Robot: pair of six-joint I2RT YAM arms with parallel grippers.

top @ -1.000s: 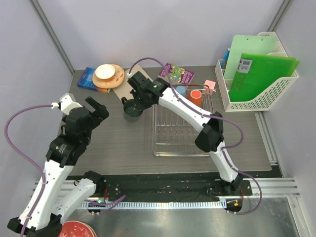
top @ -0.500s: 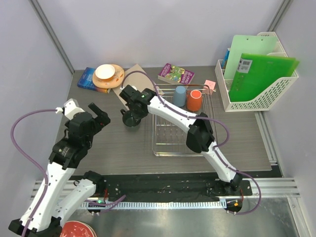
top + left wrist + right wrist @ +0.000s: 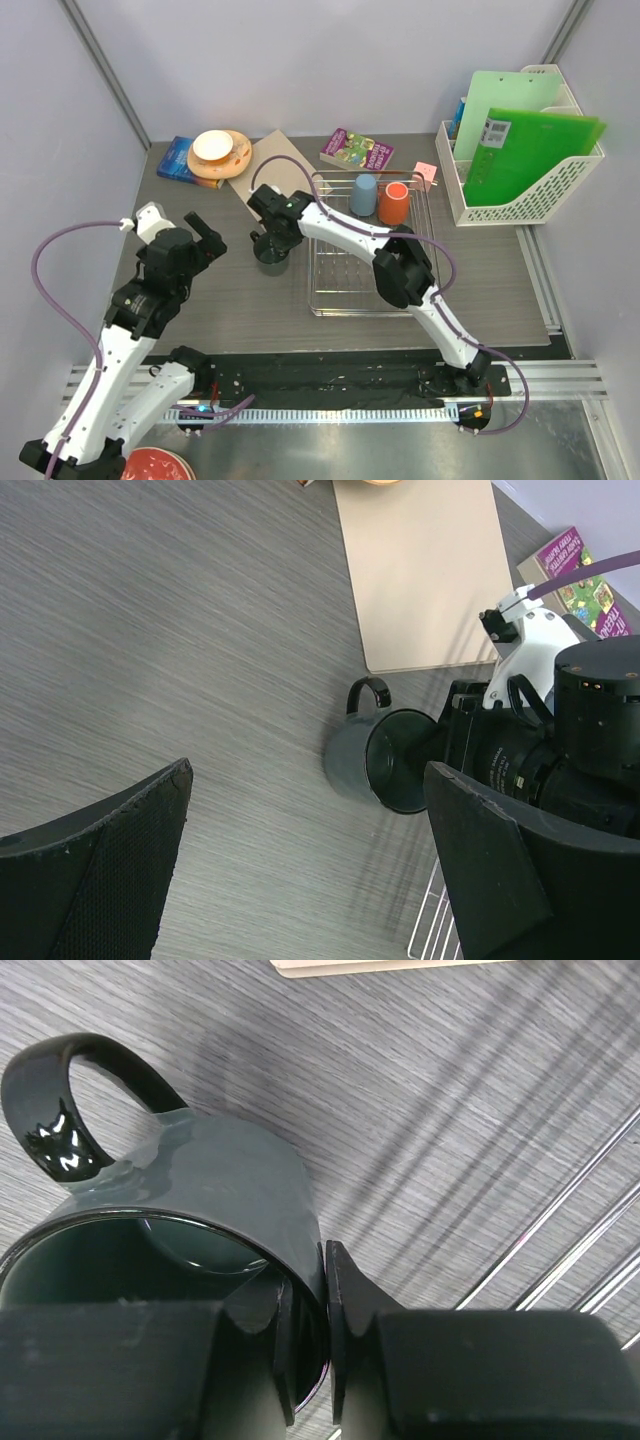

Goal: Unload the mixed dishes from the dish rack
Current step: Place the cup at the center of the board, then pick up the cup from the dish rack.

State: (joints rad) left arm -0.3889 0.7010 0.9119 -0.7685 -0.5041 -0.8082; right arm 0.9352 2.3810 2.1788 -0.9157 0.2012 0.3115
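A grey handled mug (image 3: 271, 256) hangs low over the table just left of the dish rack (image 3: 313, 290); whether it touches the table I cannot tell. My right gripper (image 3: 277, 238) is shut on its rim, one finger inside and one outside, as the right wrist view shows on the mug (image 3: 220, 1175) and gripper (image 3: 326, 1290). My left gripper (image 3: 206, 236) stands open further left, with nothing between its fingers; in its wrist view the gripper (image 3: 305, 780) faces the mug (image 3: 352, 765). A light-blue cup (image 3: 363, 194) and an orange cup (image 3: 394, 203) stand at the rack's far end. Speckled plates (image 3: 236, 160) bearing a white bowl (image 3: 212, 147) sit at the far left.
A tan board (image 3: 270, 158) lies behind the mug, next to a blue book (image 3: 180, 162). A purple book (image 3: 357, 150) and a pink note (image 3: 426, 172) lie behind the rack. A white lattice basket (image 3: 520, 195) with green folders stands at the right. A red plate (image 3: 155, 466) shows at the bottom.
My right gripper has carried the mug toward the near side and lower, staying left of the rack. The left arm has drawn back slightly, still open.
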